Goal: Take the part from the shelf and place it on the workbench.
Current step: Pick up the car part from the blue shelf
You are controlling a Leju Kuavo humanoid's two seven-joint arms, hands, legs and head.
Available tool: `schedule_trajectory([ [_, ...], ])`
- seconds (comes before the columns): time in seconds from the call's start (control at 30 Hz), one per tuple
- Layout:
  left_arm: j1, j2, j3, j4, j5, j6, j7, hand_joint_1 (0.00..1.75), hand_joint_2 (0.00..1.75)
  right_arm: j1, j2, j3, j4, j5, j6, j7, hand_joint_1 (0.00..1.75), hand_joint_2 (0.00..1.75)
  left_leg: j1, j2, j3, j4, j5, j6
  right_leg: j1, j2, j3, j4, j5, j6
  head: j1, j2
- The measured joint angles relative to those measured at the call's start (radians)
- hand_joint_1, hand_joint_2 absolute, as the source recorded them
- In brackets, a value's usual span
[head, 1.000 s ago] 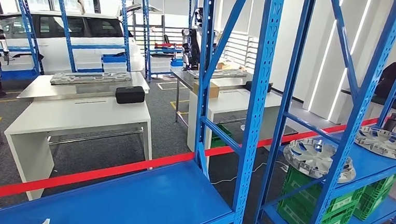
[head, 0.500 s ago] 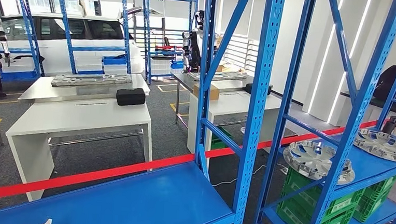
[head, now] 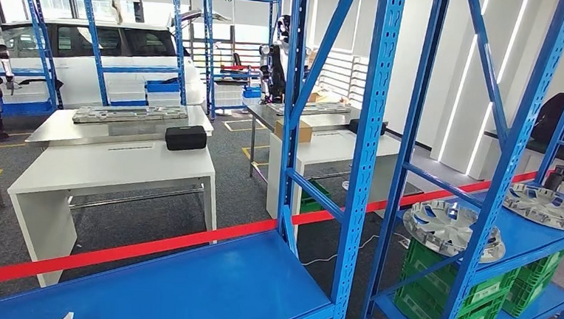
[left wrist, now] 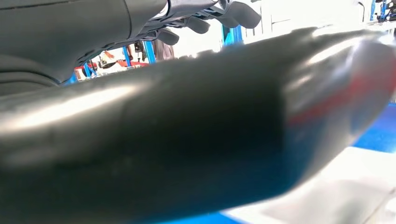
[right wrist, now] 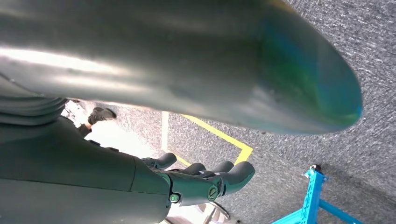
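A: What's on the blue steel shelf (head: 526,232)?
B: A silver wheel cover (head: 449,227), round and spoked, lying flat and glossy on the painted deck. A second wheel cover (head: 550,204) lies farther along to the right, beside a dark cylinder. Green slatted plastic crates (head: 470,293) sit on the tier beneath; I can't make out anything in them.
A: And the hands?
B: The left hand (left wrist: 205,16) has its dark fingers apart, gripping nothing. The right hand (right wrist: 205,179) hangs over speckled grey carpet, fingers extended side by side, nothing in it.
A: The workbench?
B: A white, smooth tabletop (head: 108,165) beyond the red tape (head: 148,246), with a black rounded box (head: 186,136) at its far edge.
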State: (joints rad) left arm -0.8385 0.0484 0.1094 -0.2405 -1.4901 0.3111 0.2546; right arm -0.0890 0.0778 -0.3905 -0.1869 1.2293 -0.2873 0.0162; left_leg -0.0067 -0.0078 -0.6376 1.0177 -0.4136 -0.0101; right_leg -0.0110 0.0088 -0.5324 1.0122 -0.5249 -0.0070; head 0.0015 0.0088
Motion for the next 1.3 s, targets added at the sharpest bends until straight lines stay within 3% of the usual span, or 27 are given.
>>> schedule_trajectory([
  [0.4,0.08,-0.013,0.043,-0.002,0.02,0.117,-0.101,0.0,0.0,0.0,0.0,-0.006,0.0,0.0,-0.006,-0.004,0.0,0.0,0.0,0.0,0.0,0.0,0.0,0.0,0.0,0.0,0.0,0.0,0.0,0.0,0.0,0.0],
  [1.07,0.129,-0.031,0.101,-0.005,0.065,0.19,-0.159,0.0,0.0,0.003,0.0,-0.026,0.0,0.0,-0.01,-0.002,0.0,0.0,0.0,0.0,0.0,0.0,0.0,0.0,0.0,0.0,0.0,0.0,0.0,0.0,0.0,0.0],
  [1.2,0.14,-0.031,0.106,-0.006,0.069,0.191,-0.161,0.0,1.75,0.003,0.0,-0.027,0.0,0.001,-0.01,-0.003,0.0,0.0,0.0,0.0,0.0,0.0,0.0,0.0,0.0,0.0,0.0,0.0,0.0,0.0,0.0,0.0],
  [1.3,0.147,-0.031,0.108,-0.006,0.071,0.19,-0.16,0.0,1.75,0.003,0.0,-0.028,0.0,-0.002,-0.012,-0.003,0.0,0.0,0.0,0.0,0.0,0.0,0.0,0.0,0.0,0.0,0.0,0.0,0.0,0.0,0.0,0.0],
])
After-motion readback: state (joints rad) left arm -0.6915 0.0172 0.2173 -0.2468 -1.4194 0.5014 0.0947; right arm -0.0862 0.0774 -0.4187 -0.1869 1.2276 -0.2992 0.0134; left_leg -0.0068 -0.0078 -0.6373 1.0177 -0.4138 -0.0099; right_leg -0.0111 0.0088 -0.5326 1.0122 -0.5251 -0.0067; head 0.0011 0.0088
